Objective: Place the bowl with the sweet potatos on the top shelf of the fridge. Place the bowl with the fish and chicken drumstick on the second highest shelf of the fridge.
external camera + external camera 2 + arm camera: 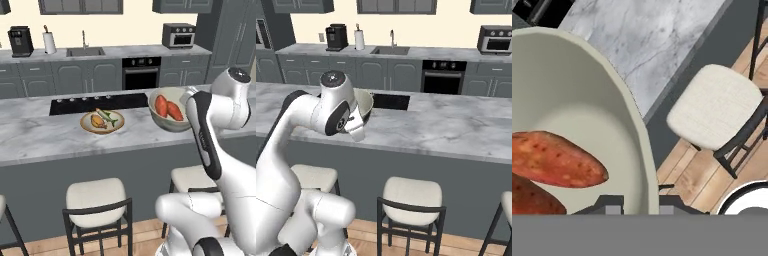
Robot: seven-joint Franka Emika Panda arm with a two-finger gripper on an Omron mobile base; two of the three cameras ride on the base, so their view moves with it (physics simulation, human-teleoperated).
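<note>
Grey-green bowl (170, 111) with my two sweet potatoes (168, 108) | gripper (640, 204) pinched tight on its rim | held up over the marble counter (45, 135) edge | fish plate (102, 121) sits on counter

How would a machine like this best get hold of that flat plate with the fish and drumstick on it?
Probably by the rim. The shallow tan bowl lies flat on the marble counter, with the fish and drumstick in the middle, so only its thin edge is free. Coming from above at the near edge, one finger inside and one outside, looks sensible, much as the end effector pinches the deep bowl.
</note>
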